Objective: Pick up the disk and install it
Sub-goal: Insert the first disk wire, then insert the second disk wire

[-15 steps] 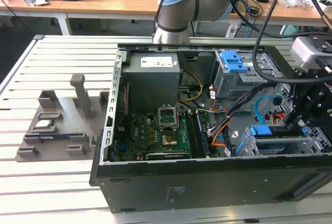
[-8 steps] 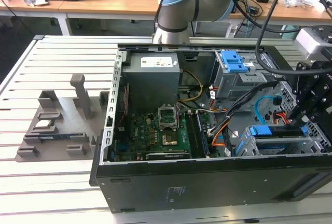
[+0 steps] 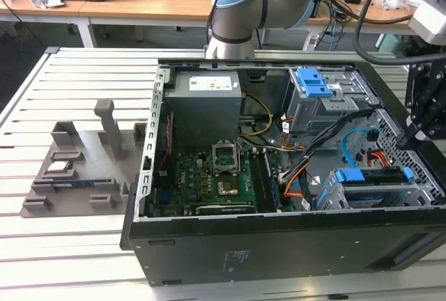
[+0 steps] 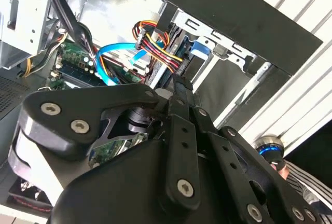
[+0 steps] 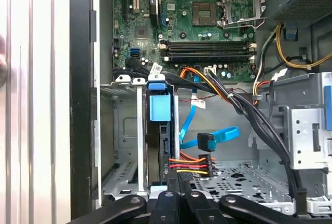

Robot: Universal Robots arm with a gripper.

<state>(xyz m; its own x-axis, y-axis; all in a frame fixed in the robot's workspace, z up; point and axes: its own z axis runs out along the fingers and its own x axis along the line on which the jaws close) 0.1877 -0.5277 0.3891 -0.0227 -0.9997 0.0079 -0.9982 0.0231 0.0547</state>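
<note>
An open black computer case is seen holding a green motherboard. At lower right, the blue-framed silver disk is seated edge-up in a grey metal bay. The black gripper is shut, gripping nothing.

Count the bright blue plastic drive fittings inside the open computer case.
2. A bright blue plastic latch piece tops the upper grey metal bay; a bright blue plastic frame sits in the lower grey metal cage. Cables may hide others.
</note>
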